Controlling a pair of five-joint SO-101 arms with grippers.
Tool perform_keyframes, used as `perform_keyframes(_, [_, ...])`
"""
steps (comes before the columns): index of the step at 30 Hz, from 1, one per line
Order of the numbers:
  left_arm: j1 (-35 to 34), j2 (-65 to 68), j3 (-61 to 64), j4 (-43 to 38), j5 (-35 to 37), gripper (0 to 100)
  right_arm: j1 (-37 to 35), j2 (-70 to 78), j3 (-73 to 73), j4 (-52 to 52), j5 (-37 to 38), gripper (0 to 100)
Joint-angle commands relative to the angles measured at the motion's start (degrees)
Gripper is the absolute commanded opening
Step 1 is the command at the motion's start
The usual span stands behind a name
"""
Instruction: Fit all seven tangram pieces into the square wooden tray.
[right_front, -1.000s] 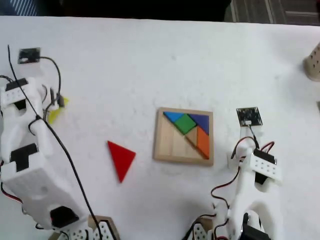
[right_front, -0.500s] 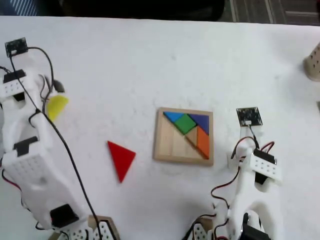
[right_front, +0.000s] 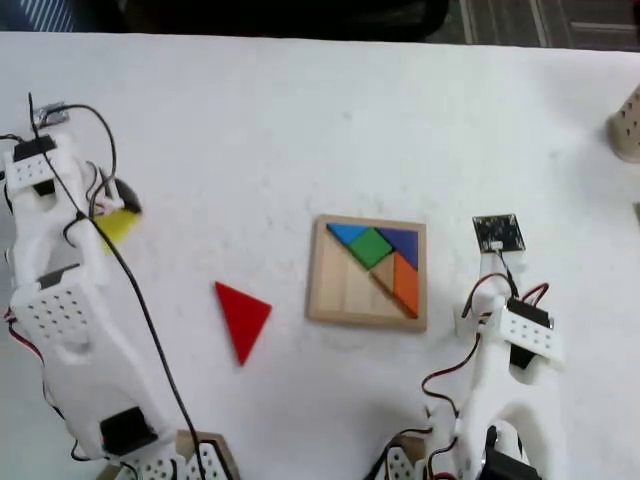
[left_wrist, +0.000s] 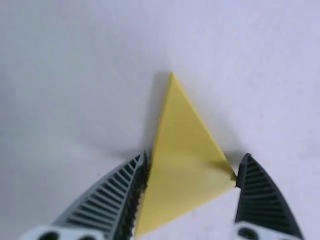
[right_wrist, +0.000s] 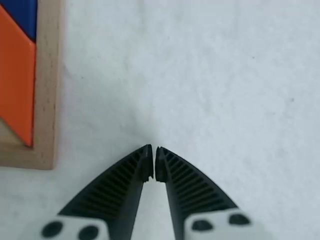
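Tangram pieces (right_front: 372, 250) sit in three places on your table. Five flat ones lie in the square wooden tray (right_front: 325, 300) at mid-table: a light blue triangle (right_front: 346, 233), a green square (right_front: 371, 247), a dark blue triangle (right_front: 402, 240), an orange piece (right_front: 405, 282) and a small brown triangle. They are packed edge to edge in its far and right part, and pale bare wood shows in the near-left part. Your red triangle (right_front: 241, 316) lies flat on the white, finely grained table (right_front: 300, 130), near the tray's left side but apart from it.

Your left gripper (left_wrist: 194, 162) pinches the yellow triangle (left_wrist: 182, 160) between its ribbed grey fingers (left_wrist: 120, 195), one against a long edge, the other at a corner. It does so at the table's left side, well apart from the tray. Your right gripper (right_wrist: 154, 162) has its fingers pressed together over bare table, just beside the tray's raised rim.

The left arm (right_front: 70, 330), white and blocky, and its black cable (right_front: 140, 310) run along the table's left side, beside the red triangle. A beige perforated object (right_front: 627, 125) stands at the right edge.
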Motion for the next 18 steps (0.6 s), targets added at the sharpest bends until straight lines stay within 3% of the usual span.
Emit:
perform_keyframes(1, [2.3, -2.3, -1.5, 4.8, 0.3, 28, -0.4, -2.2, -0.3, 0.7, 0.6, 1.9])
perform_keyframes(8, [5.9, -16.6, 10.5, 7.5, 0.3, 29, -0.4, -2.2, -0.3, 0.7, 0.6, 1.9])
perform_keyframes(15, [8.0, -40.3, 39.4, -8.4, 0.3, 29, -0.4, -2.2, -0.3, 0.7, 0.6, 1.9])
perform_keyframes(18, [7.6, -45.2, 44.4, -12.7, 0.4, 29, -0.4, -2.2, -0.3, 0.7, 0.6, 1.9])
